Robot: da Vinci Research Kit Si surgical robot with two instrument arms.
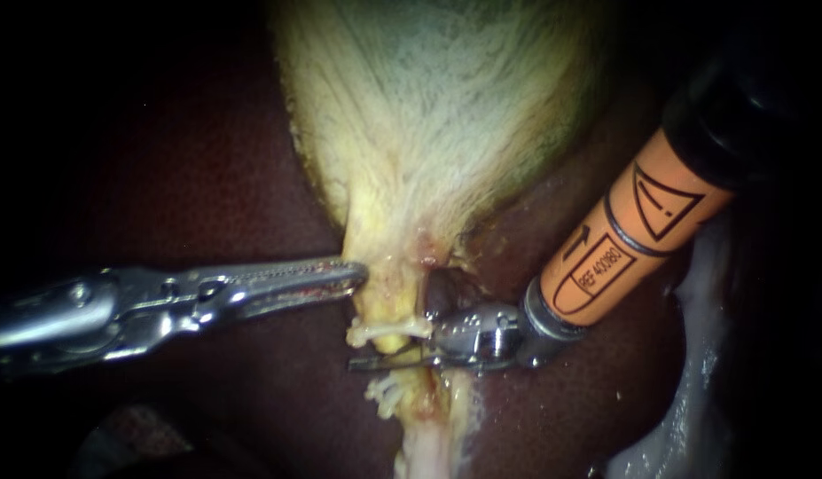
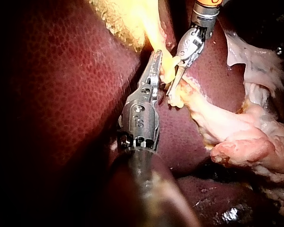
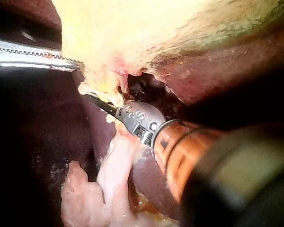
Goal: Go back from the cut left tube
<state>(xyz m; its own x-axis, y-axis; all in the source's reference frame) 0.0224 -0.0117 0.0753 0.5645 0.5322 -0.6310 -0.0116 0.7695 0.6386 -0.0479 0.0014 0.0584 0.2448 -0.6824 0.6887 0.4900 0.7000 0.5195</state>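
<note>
The pale yellow gallbladder (image 1: pixel 428 115) narrows downward to a tube that is cut through. Its upper stump (image 1: pixel 386 333) and frayed lower stump (image 1: pixel 391 396) stand apart. My right instrument (image 1: pixel 366 362), on an orange shaft from the upper right, lies in that gap with its thin blades together, holding nothing. In the right wrist view its blade tip (image 3: pixel 92 98) sits just under the yellow stump (image 3: pixel 102 87). My left instrument (image 1: pixel 357 273) comes in from the left, jaws shut on the edge of the gallbladder's neck. The left wrist view shows it (image 2: pixel 157 54) beside the blades (image 2: pixel 171 91).
Dark red liver (image 1: pixel 251 177) surrounds the gallbladder on both sides. A reddish hollow (image 1: pixel 442 288) lies just right of the cut tube. Whitish loose tissue (image 1: pixel 694 372) runs along the lower right, and pale fatty tissue (image 2: pixel 236 137) trails below the cut.
</note>
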